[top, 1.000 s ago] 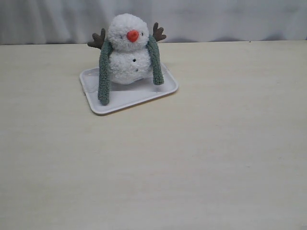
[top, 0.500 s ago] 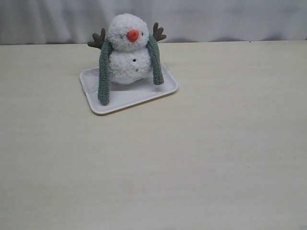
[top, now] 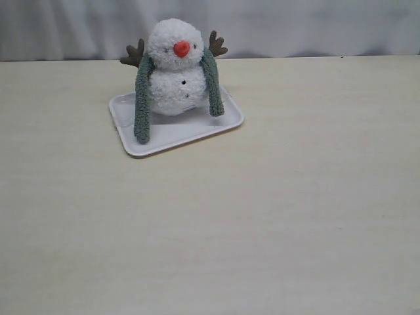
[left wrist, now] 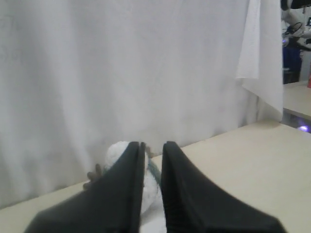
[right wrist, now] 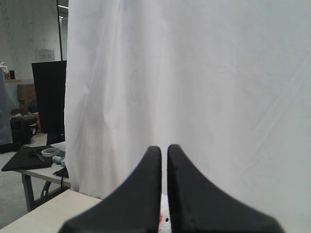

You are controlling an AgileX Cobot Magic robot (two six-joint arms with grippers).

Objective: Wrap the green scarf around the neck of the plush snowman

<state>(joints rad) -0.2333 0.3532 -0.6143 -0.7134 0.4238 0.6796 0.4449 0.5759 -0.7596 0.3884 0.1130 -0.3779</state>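
Pale counter (top: 262,216) bears a fluffy white plush snowman (top: 172,72), fuzzy teal-green knitted scarf (top: 142,105) draped, twelve o'clock off the barely parted, empty left claw (left wrist: 153,145); right claw (right wrist: 164,150) closed.

The table (top: 262,216) is a broad, pale cream top with a faint wood grain, level and matte. A white rectangular tray (top: 172,134) with rounded corners and a low raised rim lies flat on it, toward the far left part near the table's back edge. The tray sits at a slant to that edge.
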